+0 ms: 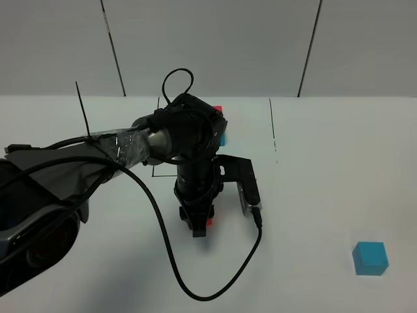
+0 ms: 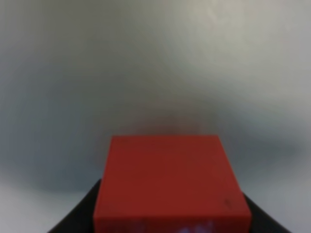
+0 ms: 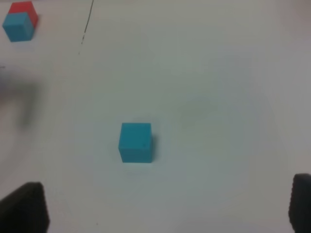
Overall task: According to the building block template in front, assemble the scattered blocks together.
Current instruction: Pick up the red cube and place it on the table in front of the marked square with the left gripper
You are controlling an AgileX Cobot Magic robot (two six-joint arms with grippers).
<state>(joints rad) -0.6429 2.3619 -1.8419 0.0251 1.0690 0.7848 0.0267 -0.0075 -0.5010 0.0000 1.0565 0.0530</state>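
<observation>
My left gripper (image 1: 199,227) points down over the middle of the white table (image 1: 313,195) and is shut on the red cube (image 2: 170,184); only a sliver of that cube (image 1: 210,220) shows in the high view. The cyan cube (image 1: 371,258) lies alone at the front right, and it also shows in the right wrist view (image 3: 135,141). My right gripper (image 3: 163,211) is open and empty, above and short of it. The red-cyan template (image 3: 19,22) sits at the back, mostly hidden behind the left arm in the high view (image 1: 219,109).
Thin black lines (image 1: 273,127) are drawn on the table near the template. A black cable (image 1: 169,254) loops from the left arm over the front of the table. The left wrist camera bracket (image 1: 244,182) sticks out to the right.
</observation>
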